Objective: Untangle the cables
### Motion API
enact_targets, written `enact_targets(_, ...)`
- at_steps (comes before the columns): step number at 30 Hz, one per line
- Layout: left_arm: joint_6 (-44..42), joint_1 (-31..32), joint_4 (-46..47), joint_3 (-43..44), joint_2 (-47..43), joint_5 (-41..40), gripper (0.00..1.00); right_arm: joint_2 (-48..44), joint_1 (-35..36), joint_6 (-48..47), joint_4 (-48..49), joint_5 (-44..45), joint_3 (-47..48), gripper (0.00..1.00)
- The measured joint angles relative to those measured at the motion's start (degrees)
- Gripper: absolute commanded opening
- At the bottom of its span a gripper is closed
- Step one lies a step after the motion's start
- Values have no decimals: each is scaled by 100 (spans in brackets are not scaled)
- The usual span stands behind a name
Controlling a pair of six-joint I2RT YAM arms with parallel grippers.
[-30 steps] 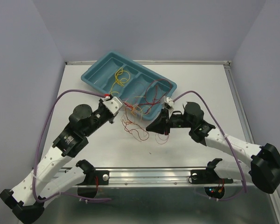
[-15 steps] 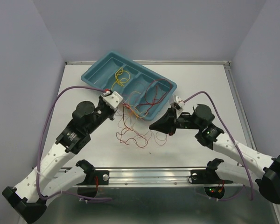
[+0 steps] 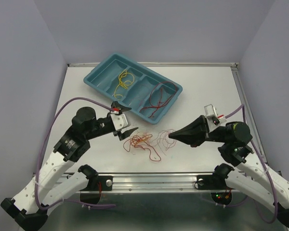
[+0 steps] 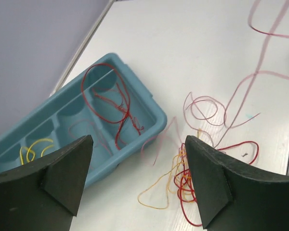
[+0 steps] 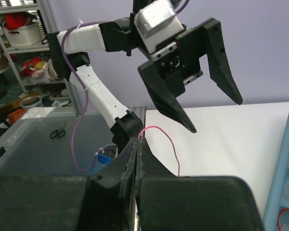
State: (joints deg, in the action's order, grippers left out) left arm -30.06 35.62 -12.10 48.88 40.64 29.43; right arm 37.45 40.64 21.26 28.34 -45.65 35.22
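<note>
Top external view: the cables (image 3: 143,143), a loose tangle of red, orange and pink, lie on the tabletop (image 3: 202,91) between both arms, near the blue tray (image 3: 100,73). A red cable (image 3: 159,96) and a yellow cable (image 3: 124,79) sit in separate tray compartments. The right fingers (image 3: 180,134) are pressed together on a thin red strand (image 5: 156,127). The left fingers (image 3: 128,132) are spread wide beside the tangle, holding nothing.

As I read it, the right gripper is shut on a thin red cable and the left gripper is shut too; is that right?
Not quite: the left wrist view shows the left gripper open, its fingers spread wide apart. The right gripper is indeed shut on a thin red cable.
</note>
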Motion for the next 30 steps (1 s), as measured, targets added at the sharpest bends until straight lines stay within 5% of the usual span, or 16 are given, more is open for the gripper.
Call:
enact_targets(12, -835, 17, 236, -203, 911, 2319, 94, 343, 0, 262, -87, 380, 24, 1)
enact_targets(22, -1397, 654, 369, -719, 1604, 2774, 88, 428, 0, 387, -66, 772, 175, 1)
enact_targets(26, -1287, 955, 632, -743, 1917, 2667, 79, 389, 7, 413, -61, 817, 186, 1)
enact_targets(30, -1060, 1029, 1117, -743, 2382, 2435, 57, 313, 20, 431, -42, 852, 186, 1)
